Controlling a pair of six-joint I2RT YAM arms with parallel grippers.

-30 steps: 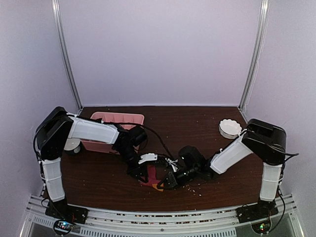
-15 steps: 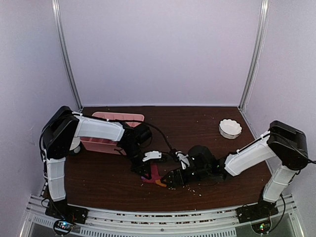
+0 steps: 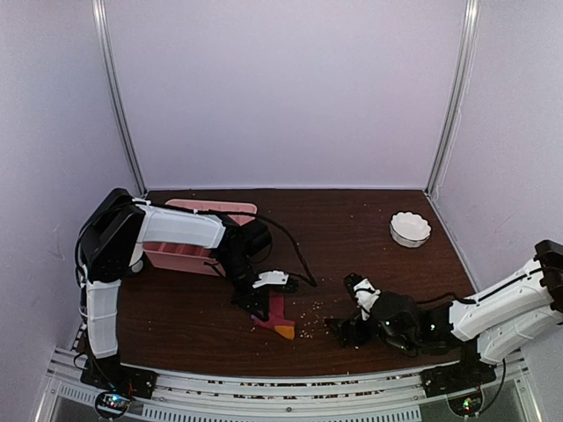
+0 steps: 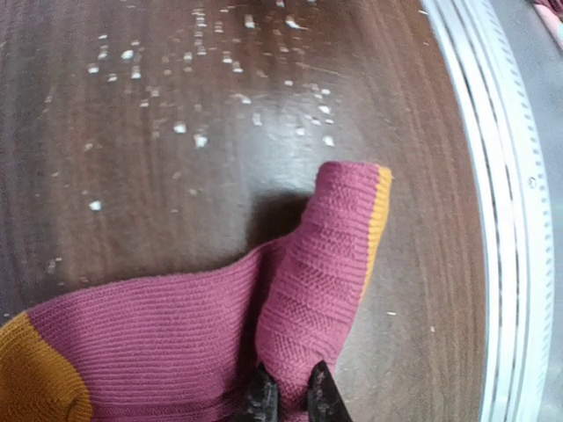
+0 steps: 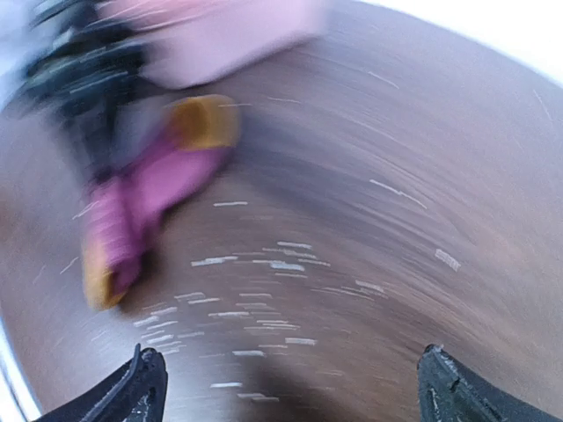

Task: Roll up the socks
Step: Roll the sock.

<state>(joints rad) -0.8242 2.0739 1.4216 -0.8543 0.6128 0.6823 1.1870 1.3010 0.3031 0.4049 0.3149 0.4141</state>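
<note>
the sock (image 4: 176,343) is ribbed, dark magenta-red with orange ends. it lies flat on the table (image 3: 352,237) close to the near edge, a little left of the middle. one part is folded up and over, and its orange band points toward the rail (image 4: 497,220) along that edge. whether it is one sock or a pair i can't tell.

the left claw (image 4: 290,400) is pinched nearly closed on the bottom of that fold, with fabric caught between its tips. the right claw (image 5: 299,387) is low over the table, right of the sock and apart from it. its fingers (image 5: 132,391) are spread wide with nothing between them, and its own view is smeared with blur.

pale crumbs (image 4: 201,139) are scattered on the wood around the sock and between the two claws.

a pink tray (image 3: 180,255) sits toward the far left corner, half hidden by the left arm, so i can't see what is in it. a small white bowl (image 3: 410,229) stands near the right edge, well away from the sock. its contents i can't make out.
</note>
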